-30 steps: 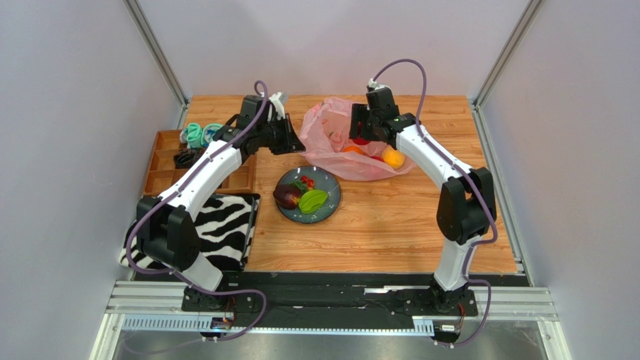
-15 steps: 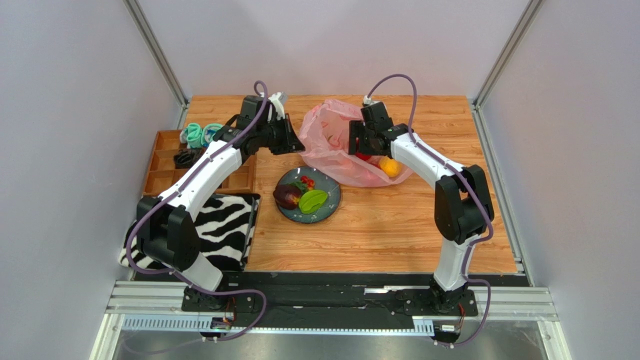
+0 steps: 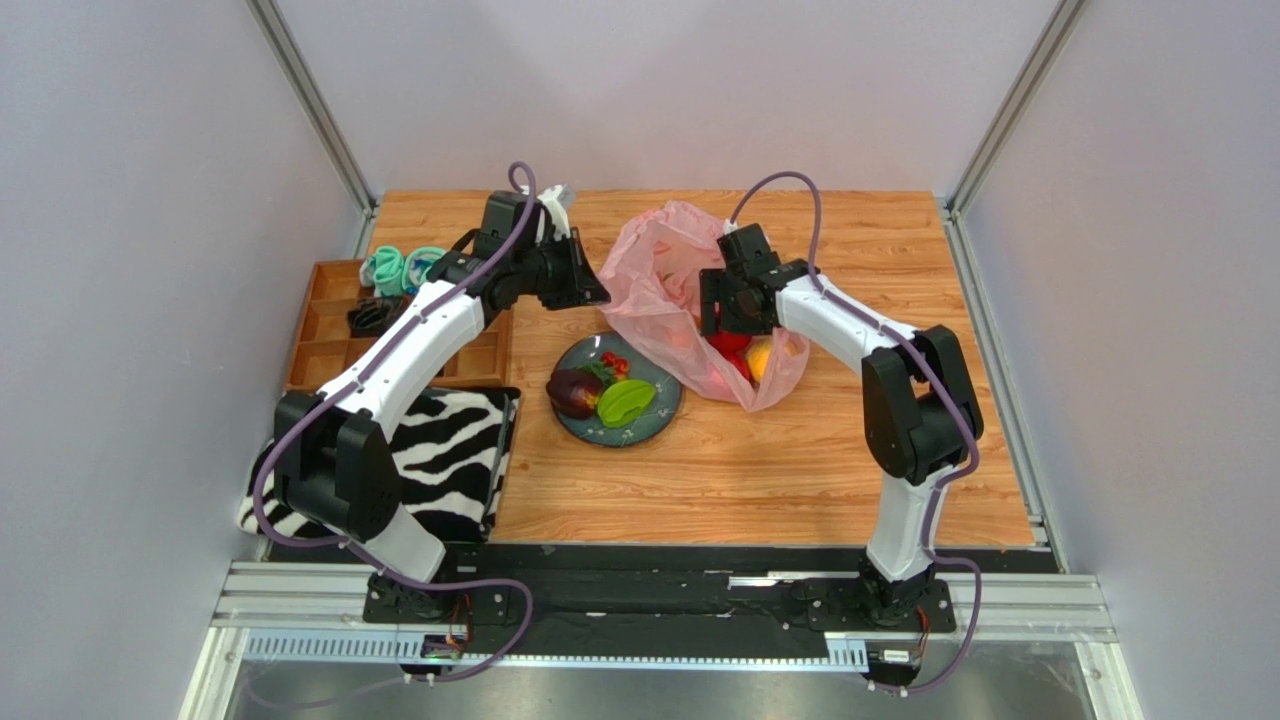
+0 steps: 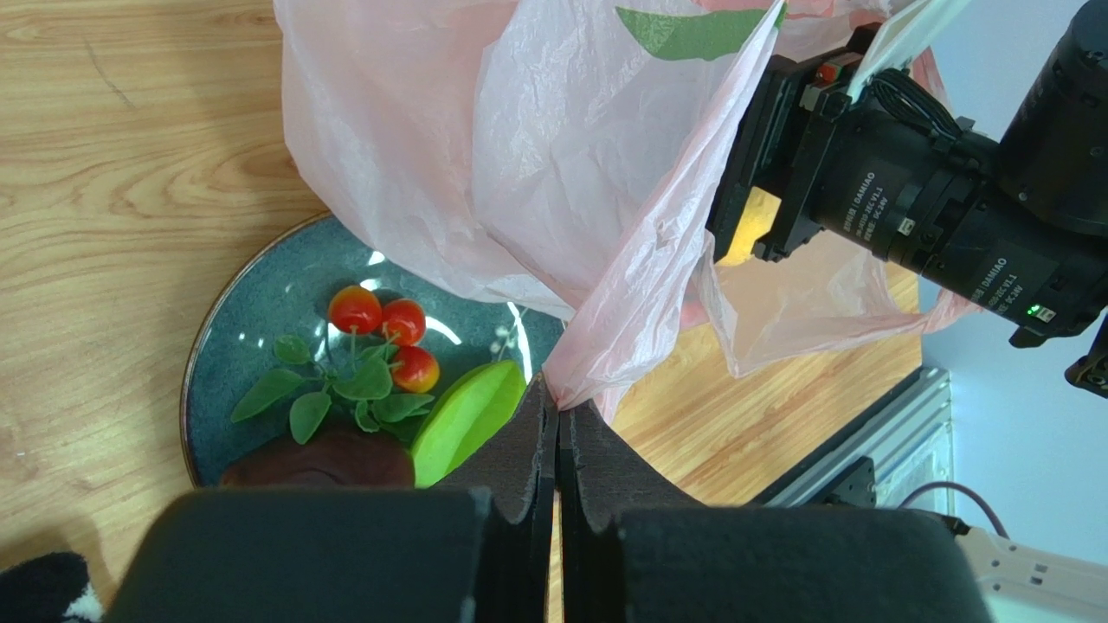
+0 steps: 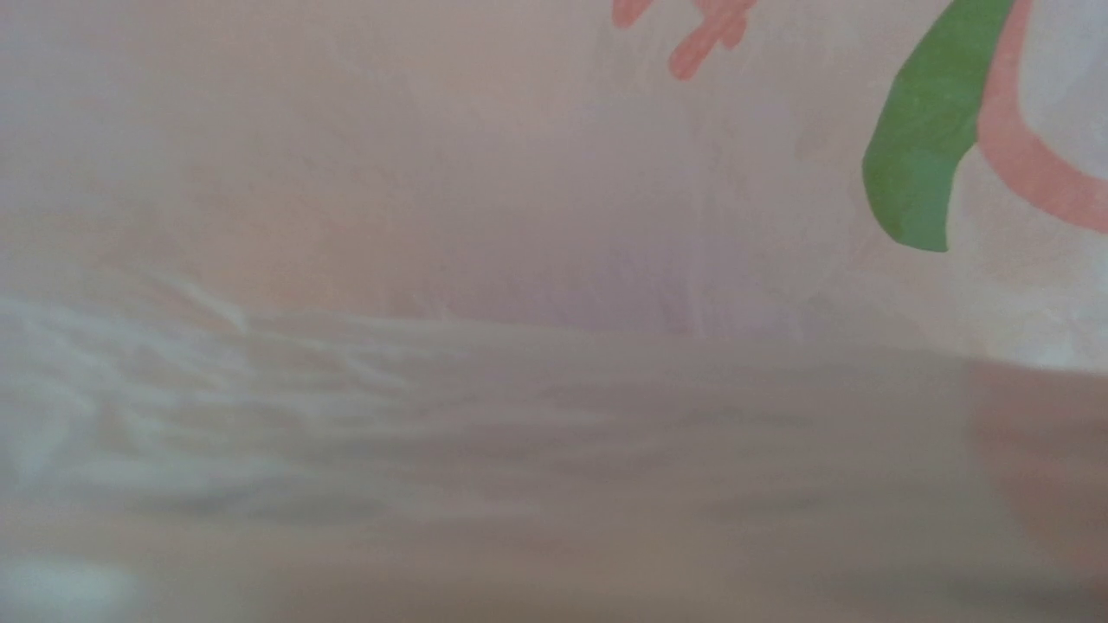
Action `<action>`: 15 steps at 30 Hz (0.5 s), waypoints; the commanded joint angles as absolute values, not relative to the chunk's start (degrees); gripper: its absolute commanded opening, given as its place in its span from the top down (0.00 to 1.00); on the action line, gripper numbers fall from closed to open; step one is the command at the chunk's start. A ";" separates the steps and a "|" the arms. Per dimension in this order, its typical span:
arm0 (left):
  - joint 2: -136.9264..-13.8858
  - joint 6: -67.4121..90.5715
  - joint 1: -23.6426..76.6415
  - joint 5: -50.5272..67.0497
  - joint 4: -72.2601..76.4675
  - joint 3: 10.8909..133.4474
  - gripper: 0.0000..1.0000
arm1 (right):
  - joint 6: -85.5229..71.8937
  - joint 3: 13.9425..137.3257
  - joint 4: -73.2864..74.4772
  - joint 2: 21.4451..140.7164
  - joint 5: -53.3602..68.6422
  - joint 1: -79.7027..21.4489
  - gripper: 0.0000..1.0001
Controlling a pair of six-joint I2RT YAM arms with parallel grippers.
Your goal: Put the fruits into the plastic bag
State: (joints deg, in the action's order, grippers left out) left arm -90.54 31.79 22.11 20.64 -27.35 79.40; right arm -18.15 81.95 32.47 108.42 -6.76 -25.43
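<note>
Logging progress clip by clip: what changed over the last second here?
The right gripper pulled back toward the near edge, and the plastic bag bunched up with it, its fruits sliding nearer. The left gripper stayed shut on the bag's edge; the fruits on the plate did not move.

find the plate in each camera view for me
Top external: the plate sits mid-table, just on the near side of the pink bag.
Left wrist: plate at lower left, the pink bag overlapping its upper right.
Right wrist: not in it; the pink bag fills the picture.
Shared landmark: the pink bag, seen in all three views.
</note>
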 commanded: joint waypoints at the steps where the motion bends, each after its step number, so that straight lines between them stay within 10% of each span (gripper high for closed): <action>1: -91.05 31.55 21.97 20.83 -26.37 80.60 1.00 | -17.14 85.43 32.96 109.34 -9.05 -25.84 0.19; 15: -90.88 31.47 21.97 20.74 -26.46 80.86 1.00 | -16.08 86.84 33.05 106.80 -10.47 -24.96 0.04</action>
